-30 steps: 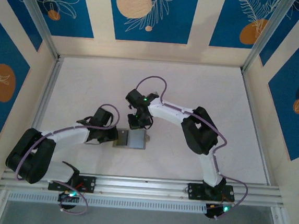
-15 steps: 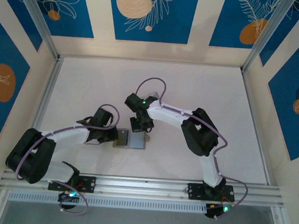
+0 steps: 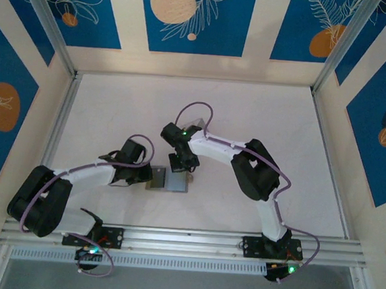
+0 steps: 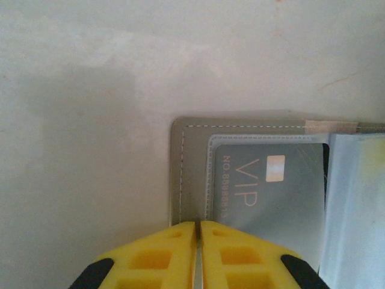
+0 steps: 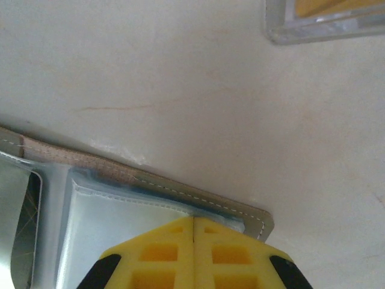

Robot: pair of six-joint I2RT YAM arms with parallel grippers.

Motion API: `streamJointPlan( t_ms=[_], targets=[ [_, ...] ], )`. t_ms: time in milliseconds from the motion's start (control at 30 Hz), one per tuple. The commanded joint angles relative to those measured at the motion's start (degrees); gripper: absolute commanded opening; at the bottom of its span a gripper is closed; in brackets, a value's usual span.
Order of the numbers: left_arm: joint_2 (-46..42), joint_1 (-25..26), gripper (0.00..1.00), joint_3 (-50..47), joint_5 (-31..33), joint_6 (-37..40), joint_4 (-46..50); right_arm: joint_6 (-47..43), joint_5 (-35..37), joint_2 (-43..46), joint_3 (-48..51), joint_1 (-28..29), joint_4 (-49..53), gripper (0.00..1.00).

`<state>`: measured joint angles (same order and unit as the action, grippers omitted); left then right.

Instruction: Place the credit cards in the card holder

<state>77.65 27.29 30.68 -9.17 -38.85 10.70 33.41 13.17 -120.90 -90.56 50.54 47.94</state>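
The card holder (image 3: 169, 181) lies open and flat on the white table between my two arms. In the left wrist view its tan left flap (image 4: 192, 174) holds a grey credit card (image 4: 271, 192) printed "VIP", tucked in a clear pocket. My left gripper (image 4: 198, 224) is shut to a thin slit, its tips down on that flap's near edge; from above it (image 3: 151, 176) sits at the holder's left side. My right gripper (image 5: 194, 220) is shut, its tips over the pale-blue right flap (image 5: 108, 223) near the corner; from above it (image 3: 181, 165) sits at the holder's far right edge.
A clear plastic case (image 5: 325, 21) with something yellow inside lies on the table beyond the holder's right flap. The white table (image 3: 263, 117) spreads out on all sides, bounded by patterned walls and the metal rail (image 3: 185, 238) at the near edge.
My right arm's wrist has shifted a little toward the holder and turned slightly. The left arm and the holder have stayed put.
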Motion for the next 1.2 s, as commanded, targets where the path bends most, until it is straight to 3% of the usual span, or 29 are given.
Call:
streamJointPlan(
  t_ms=[0, 400, 533, 667, 867, 1000, 1167],
  targets=[
    [2.55, 0.46, 0.10, -1.32, 1.27, 0.97, 1.17, 1.04, -2.19, -2.92, -0.97, 1.25, 1.08, 0.03],
    [3.43, 1.58, 0.10, -0.61, 2.58, 1.33, 1.69, 3.34, -25.52, 0.22, 5.27, -1.25, -15.07, 0.04],
    [3.10, 1.89, 0.13, -0.01, 1.90, 1.58, 1.81, 4.76, -29.79, -0.28, 6.47, -2.29, -18.79, 0.05],
    [2.01, 2.07, 0.18, 0.28, 1.52, 2.09, 2.12, 5.86, -32.68, 0.22, 7.24, -2.48, -21.84, 0.12],
    [-0.38, 2.24, 0.26, 0.61, 1.68, 2.64, 3.31, 7.11, -34.52, -0.48, 6.41, -2.42, -23.37, 0.30],
    [-2.32, 2.20, 0.29, 0.83, 2.68, 2.43, 5.10, 7.12, -34.35, -1.02, 5.15, -1.81, -22.80, 0.35],
    [-7.42, 2.07, 0.31, 0.49, 8.54, 0.18, 9.52, 7.62, -34.33, -2.23, 4.22, -1.37, -22.42, 0.37]
  ],
)
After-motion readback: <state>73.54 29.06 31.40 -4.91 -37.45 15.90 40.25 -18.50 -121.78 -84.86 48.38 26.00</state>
